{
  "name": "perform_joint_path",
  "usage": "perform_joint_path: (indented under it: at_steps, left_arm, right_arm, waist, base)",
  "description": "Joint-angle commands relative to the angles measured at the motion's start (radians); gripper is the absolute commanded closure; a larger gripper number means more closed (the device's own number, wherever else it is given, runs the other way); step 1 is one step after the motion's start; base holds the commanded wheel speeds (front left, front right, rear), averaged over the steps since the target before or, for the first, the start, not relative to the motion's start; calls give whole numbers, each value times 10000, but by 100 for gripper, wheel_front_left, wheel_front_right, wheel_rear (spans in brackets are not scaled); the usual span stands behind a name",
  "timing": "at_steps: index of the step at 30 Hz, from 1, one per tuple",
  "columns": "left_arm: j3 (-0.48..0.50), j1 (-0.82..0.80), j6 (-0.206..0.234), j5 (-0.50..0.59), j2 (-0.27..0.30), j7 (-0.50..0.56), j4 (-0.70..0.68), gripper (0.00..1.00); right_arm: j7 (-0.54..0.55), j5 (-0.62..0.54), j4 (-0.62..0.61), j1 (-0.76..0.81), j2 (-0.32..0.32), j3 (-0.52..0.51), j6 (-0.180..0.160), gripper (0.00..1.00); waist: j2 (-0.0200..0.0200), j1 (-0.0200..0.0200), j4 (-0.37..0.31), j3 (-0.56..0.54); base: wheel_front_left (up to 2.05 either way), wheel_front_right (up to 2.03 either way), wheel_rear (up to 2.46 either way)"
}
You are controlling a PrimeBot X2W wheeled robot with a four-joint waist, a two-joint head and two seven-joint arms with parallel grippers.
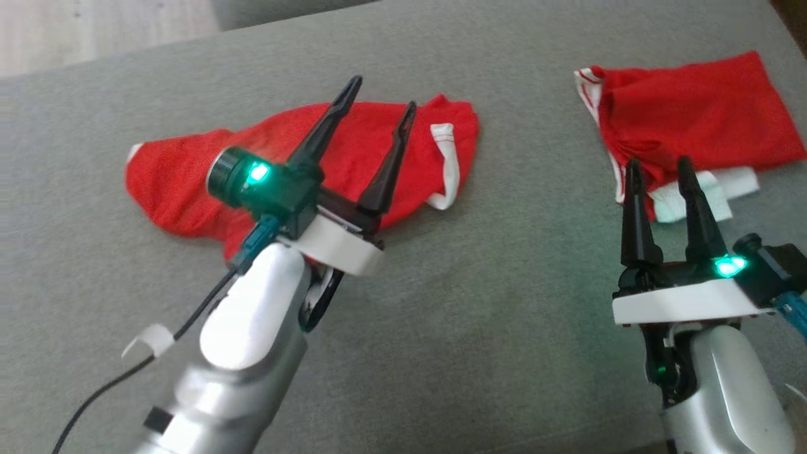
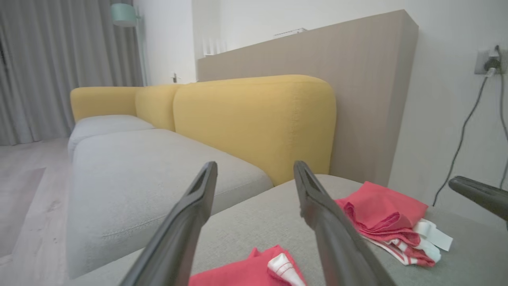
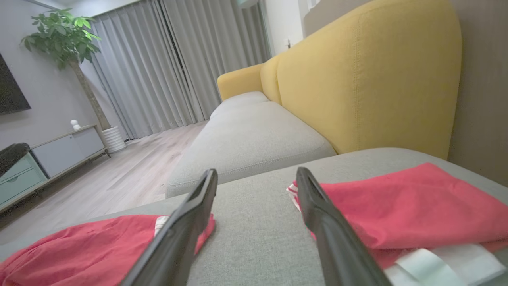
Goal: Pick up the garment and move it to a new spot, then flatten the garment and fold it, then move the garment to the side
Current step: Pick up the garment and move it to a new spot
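A crumpled red garment [image 1: 183, 183] with white trim lies on the grey cushion [image 1: 504, 296], left of centre. My left gripper [image 1: 384, 94] hovers over its right half, open, with nothing between the fingers. In the left wrist view the left gripper [image 2: 256, 167] points past the garment's edge [image 2: 246, 274] at the bottom. My right gripper [image 1: 658, 165] is open too, its tips at the near edge of a second, folded red garment [image 1: 700, 113] at the right. In the right wrist view the right gripper [image 3: 257, 172] frames bare cushion between the crumpled garment [image 3: 79, 242] and the folded garment [image 3: 416, 202].
Behind the cushion stands a yellow sofa back [image 2: 254, 119] with a grey seat [image 2: 151, 174] and a wooden panel [image 2: 357, 79]. Cables [image 2: 460, 139] hang down the wall. Wooden floor [image 1: 94, 31] shows past the cushion's far left edge. A cabinet [image 3: 59, 151] and a plant [image 3: 63, 35] stand farther off.
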Motion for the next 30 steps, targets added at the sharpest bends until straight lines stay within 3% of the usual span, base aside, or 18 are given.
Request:
perform_joint_path:
  at_steps: [1, 7, 14, 20, 30]
  left_arm:
    - [344, -96, 79, -55, 99, -107, -326, 0]
    - [1646, 1014, 560, -410, 760, -181, -1154, 0]
    - [3377, 3370, 851, -592, 1365, -185, -2248, 0]
    - [4228, 4990, 753, -638, 677, -186, -2883, 0]
    - [4431, 4906, 292, -183, 206, -186, -2980, 0]
  right_arm:
    - [-106, -89, -341, -123, -20, 206, -9, 0]
    - [-106, -264, -289, 78, -20, 133, -9, 0]
    - [-106, -325, -213, 457, -20, 182, -9, 0]
    - [-106, -337, -139, 602, -20, 293, -9, 0]
    - [-106, -356, -65, 481, -20, 382, -9, 0]
  waist:
    - [0, 0, 269, -163]
    - [0, 0, 925, -594]
    - [0, 0, 1609, -1083]
    - [0, 0, 1984, -1209]
    - [0, 0, 1892, -1168]
  base:
    - [0, 0, 0]
    - [0, 0, 0]
    - [0, 0, 0]
    - [0, 0, 0]
    - [0, 0, 0]
